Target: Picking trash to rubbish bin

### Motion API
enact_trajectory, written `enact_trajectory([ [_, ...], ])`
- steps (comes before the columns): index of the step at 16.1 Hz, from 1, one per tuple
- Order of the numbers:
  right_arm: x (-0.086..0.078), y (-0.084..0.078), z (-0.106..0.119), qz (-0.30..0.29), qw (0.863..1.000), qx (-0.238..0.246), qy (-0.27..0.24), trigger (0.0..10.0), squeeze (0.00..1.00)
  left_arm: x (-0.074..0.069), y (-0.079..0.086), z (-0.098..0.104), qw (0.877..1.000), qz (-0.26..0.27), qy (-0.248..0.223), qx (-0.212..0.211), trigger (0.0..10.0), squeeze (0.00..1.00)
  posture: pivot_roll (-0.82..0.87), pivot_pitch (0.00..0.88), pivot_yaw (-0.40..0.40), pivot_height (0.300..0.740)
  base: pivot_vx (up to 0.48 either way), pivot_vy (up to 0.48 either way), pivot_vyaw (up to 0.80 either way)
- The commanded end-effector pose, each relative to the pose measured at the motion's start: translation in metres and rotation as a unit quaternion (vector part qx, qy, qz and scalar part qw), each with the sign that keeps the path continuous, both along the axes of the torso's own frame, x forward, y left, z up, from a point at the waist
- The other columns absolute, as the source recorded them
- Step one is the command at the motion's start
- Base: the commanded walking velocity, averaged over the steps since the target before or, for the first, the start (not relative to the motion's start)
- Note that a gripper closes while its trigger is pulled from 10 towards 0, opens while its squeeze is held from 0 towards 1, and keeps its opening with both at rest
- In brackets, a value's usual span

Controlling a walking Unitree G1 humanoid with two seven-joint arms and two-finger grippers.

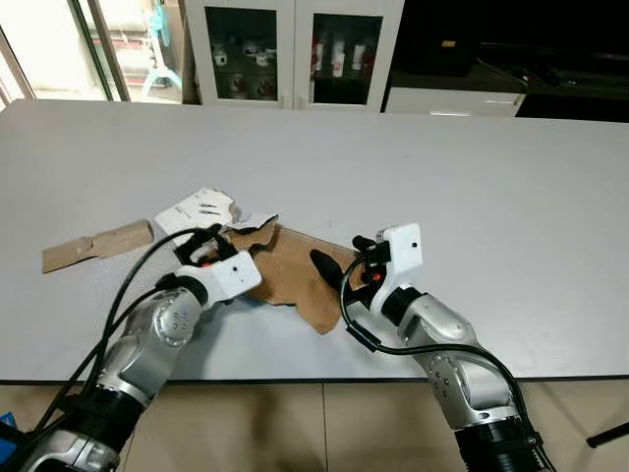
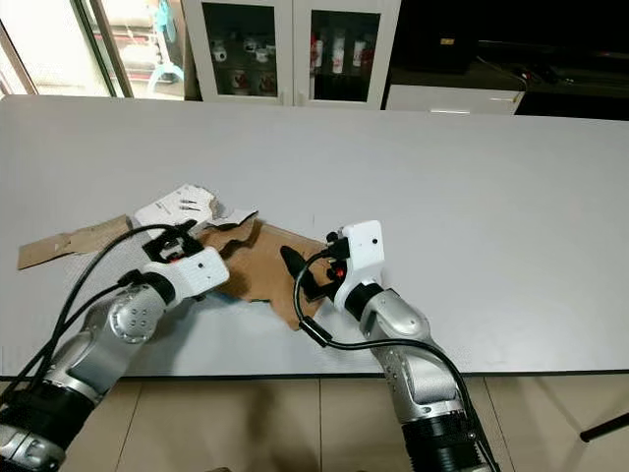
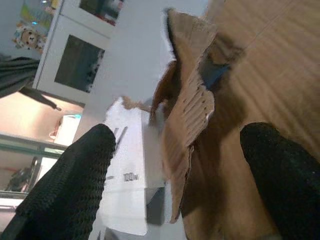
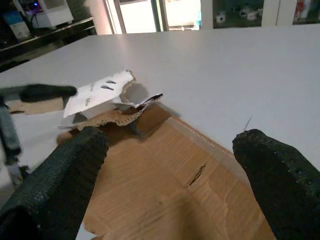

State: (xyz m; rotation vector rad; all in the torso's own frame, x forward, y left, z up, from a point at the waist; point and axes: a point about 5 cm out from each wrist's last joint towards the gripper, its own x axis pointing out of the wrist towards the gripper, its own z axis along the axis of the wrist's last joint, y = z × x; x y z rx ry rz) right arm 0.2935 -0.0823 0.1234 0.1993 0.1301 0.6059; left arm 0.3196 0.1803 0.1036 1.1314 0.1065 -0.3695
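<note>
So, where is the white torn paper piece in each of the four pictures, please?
Left eye view: white torn paper, on the table just beyond the left gripper.
Right eye view, same spot.
Left wrist view, between the black fingers.
Right wrist view, beyond the brown cardboard.
Shared landmark: the brown cardboard.

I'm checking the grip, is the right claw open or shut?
Open: the right claw has its fingers spread wide over the brown cardboard, holding nothing.

Left pincer (image 1: 209, 243) spread, right pincer (image 1: 339, 264) spread, arms converging
</note>
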Motion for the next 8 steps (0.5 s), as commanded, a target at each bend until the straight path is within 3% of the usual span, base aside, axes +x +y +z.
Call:
enact_trajectory([
  [1,-0.005,0.002,0.001,0.018,1.000,0.003,0.003,10.0,0.00,0.006,-0.007,0.003,1.000,-0.012,-0.013,0.010,10.0,0.00,-0.01,0.019,-0.038,0.740,0.000,0.000,0.00],
  [8,-0.015,0.007,0.004,0.061,0.998,0.002,0.008,10.0,0.00,0.024,-0.019,0.008,0.999,-0.025,-0.032,0.035,10.0,0.00,-0.03,0.041,-0.036,0.740,0.000,0.000,0.00],
])
